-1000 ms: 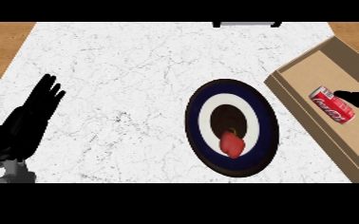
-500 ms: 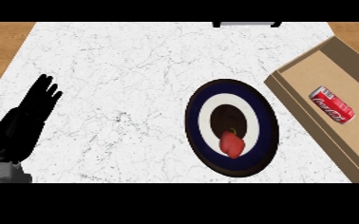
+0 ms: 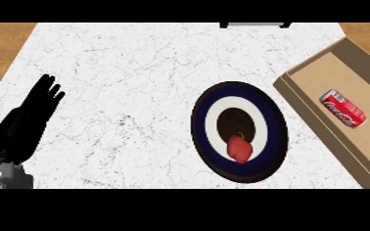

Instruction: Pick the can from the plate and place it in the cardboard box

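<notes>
One can (image 3: 344,108) lies in the cardboard box (image 3: 307,78), apparently flat, well apart from the open left robot hand (image 3: 33,115).

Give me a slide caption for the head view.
Red soda can lying in the cardboard box, red bell pepper on the navy-and-white plate, open left robot hand resting.

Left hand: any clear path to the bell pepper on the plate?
Probably yes. The left hand rests open at the left edge, and only bare counter lies between it and the bell pepper on the plate.
</notes>
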Tool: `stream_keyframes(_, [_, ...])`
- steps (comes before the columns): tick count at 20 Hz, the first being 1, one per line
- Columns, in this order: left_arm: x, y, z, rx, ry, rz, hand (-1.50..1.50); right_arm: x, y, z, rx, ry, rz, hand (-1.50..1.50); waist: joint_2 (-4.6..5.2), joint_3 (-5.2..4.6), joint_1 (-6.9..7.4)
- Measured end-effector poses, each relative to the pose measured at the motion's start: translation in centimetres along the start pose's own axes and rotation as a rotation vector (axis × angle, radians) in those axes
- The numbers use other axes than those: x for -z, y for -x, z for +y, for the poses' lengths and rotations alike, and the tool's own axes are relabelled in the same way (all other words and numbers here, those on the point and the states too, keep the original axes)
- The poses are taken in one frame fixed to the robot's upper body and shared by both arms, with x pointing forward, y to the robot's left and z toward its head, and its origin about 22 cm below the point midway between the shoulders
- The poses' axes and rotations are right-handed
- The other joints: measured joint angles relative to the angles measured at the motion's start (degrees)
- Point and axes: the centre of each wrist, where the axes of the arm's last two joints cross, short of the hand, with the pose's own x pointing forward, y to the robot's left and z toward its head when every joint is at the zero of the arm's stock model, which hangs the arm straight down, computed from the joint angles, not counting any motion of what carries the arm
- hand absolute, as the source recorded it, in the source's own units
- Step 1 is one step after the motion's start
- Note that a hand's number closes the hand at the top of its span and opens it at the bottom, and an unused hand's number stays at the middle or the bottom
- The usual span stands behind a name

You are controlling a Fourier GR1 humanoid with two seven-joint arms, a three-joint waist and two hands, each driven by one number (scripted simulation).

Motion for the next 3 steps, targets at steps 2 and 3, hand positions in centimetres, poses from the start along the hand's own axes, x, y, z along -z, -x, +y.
stream_keyframes(2, [0.17, 0.31, -0.43, -0.003, 0.004, 0.001, 0.0, -0.12, 0.41, -1.08, 0.004, -0.004, -0.002, -1.5, -0.01, -0.01, 0.02])
stream_keyframes(3, [0.2, 0.23, -0.83, -0.001, 0.006, 0.001, 0.0, 0.05, 0.56, -1.37, 0.002, -0.005, -0.004, -1.5, 0.0, -0.01, 0.06])
